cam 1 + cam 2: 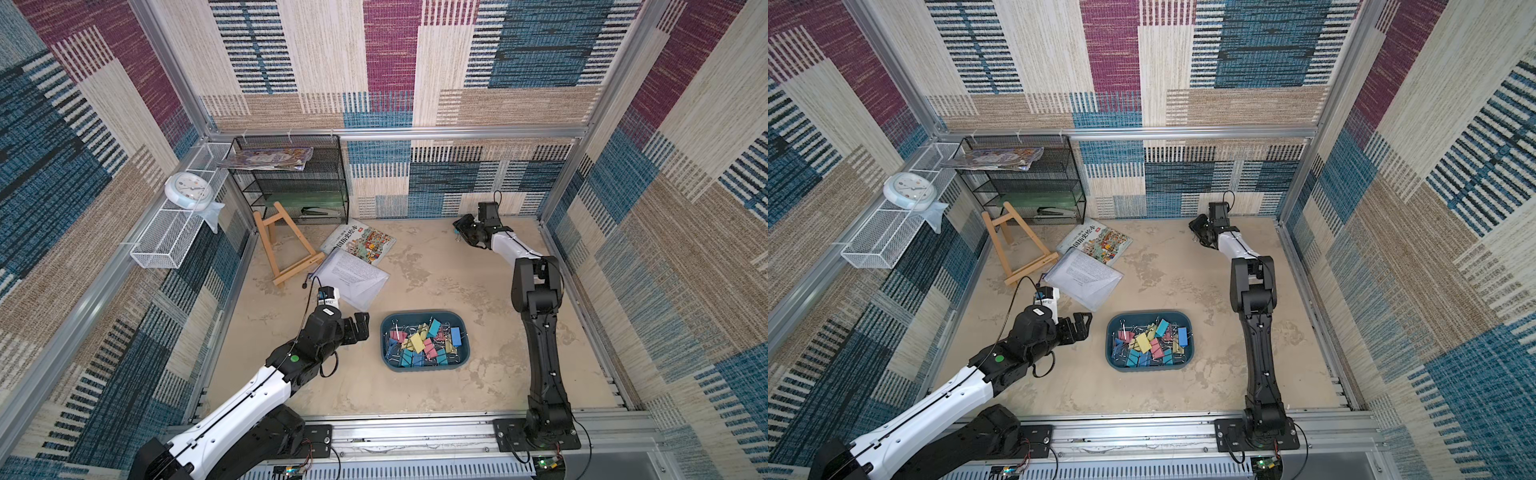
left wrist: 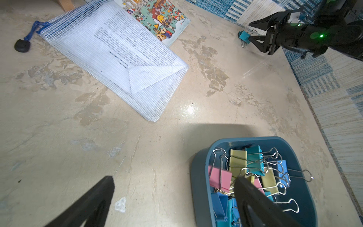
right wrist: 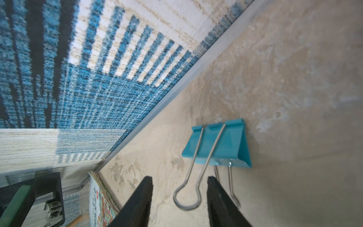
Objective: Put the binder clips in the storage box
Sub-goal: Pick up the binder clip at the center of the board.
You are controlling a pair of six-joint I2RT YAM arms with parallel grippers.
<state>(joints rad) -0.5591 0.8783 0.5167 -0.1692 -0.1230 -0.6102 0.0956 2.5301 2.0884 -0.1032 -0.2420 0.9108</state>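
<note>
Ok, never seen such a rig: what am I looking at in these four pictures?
Two robot arms, each ending in a two-fingered pincer. Two wide pictures look down from overhead; two close ones come from wrist cameras. On the table: the storage box heaped with binder clips, a mesh pouch, a picture book, an easel. The left pincer hangs open, empty, beside the box. The right pincer stands open around a teal clip's wire handle near the back wall; nothing is held.

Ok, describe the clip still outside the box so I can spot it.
Go to the table's far edge, where the right tool reaches. One teal binder clip lies there alone, its wire handle between the open fingers; the other clips are piled in the storage box.
</note>
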